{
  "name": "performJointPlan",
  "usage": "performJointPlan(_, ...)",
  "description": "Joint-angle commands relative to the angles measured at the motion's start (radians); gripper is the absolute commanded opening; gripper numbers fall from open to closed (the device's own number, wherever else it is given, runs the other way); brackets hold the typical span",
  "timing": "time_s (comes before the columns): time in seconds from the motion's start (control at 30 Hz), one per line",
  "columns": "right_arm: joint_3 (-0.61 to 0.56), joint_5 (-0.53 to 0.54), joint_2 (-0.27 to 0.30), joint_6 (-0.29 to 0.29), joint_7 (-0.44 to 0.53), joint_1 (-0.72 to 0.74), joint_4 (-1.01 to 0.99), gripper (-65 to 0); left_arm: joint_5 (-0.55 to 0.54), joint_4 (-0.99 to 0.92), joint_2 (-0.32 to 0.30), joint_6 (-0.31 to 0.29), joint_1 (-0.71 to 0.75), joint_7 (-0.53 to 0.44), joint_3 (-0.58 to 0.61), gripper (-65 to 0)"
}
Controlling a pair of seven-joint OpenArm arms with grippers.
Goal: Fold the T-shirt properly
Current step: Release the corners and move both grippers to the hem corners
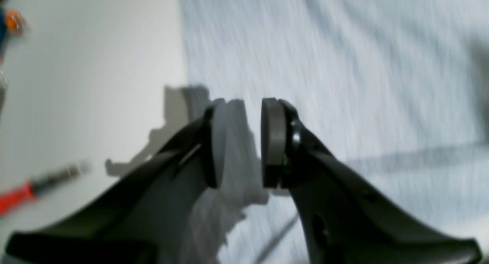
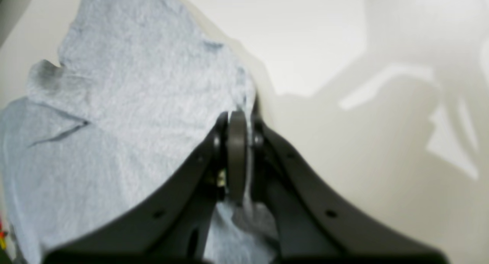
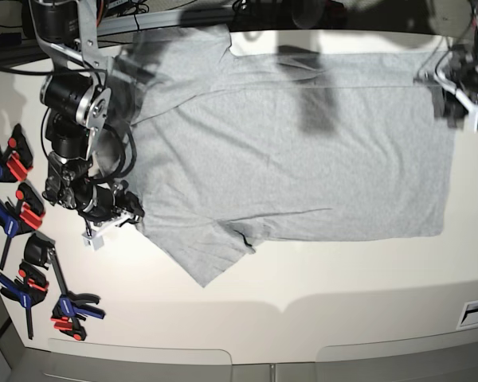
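Note:
The heather-grey T-shirt point(image 3: 303, 159) lies spread on the white table, plain side up, with one sleeve point(image 3: 211, 255) pointing to the front. My right gripper point(image 3: 127, 218) is at the shirt's left edge. In the right wrist view it point(image 2: 242, 141) is shut on that edge of the shirt point(image 2: 133, 103). My left gripper point(image 3: 450, 95) is at the shirt's far right corner. In the blurred left wrist view it point(image 1: 238, 141) is part open with nothing between its pads, above the shirt point(image 1: 344, 65).
Several blue, red and black clamps point(image 3: 24, 239) lie along the table's left side. A red-handled tool point(image 1: 23, 193) lies on the white table point(image 3: 342, 302) beside the shirt. Cables and arm bases stand along the back edge.

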Motion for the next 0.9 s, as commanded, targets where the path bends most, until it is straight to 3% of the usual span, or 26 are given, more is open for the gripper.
performJointPlan(0.0,0.001,-0.001,0.012,0.003,0.013,0.029,0.012,-65.0,-0.013,-0.023,-0.034,0.013,-0.050,-0.022,-0.009,-50.7)
performJointPlan(0.17,0.001,0.000,0.012,0.003,0.015,0.029,0.012,-65.0,-0.155,-0.367,-0.105,-0.003,-0.358,-0.023,-0.009,-50.3)
performJointPlan(0.3,0.001,0.000,0.011,0.003,0.023,0.029,0.012,-65.0,-0.244,-0.731,-0.150,-0.106,-0.647,-0.019,-0.006,-44.6)
performJointPlan(0.47,0.001,-0.001,0.011,0.003,0.023,0.029,0.012,-65.0,-0.283,-1.136,-0.200,-0.114,-0.916,-0.017,0.014,-40.2)
performJointPlan(0.7,0.001,-0.001,0.011,0.003,0.023,0.029,0.012,-65.0,-0.294,-1.560,-0.202,-0.114,-1.105,-0.082,0.014,-40.2)
performJointPlan(0.87,0.001,0.000,0.011,0.003,0.023,0.029,0.012,-65.0,-0.270,-1.632,-0.167,-0.116,-1.131,-0.094,0.014,-40.2)
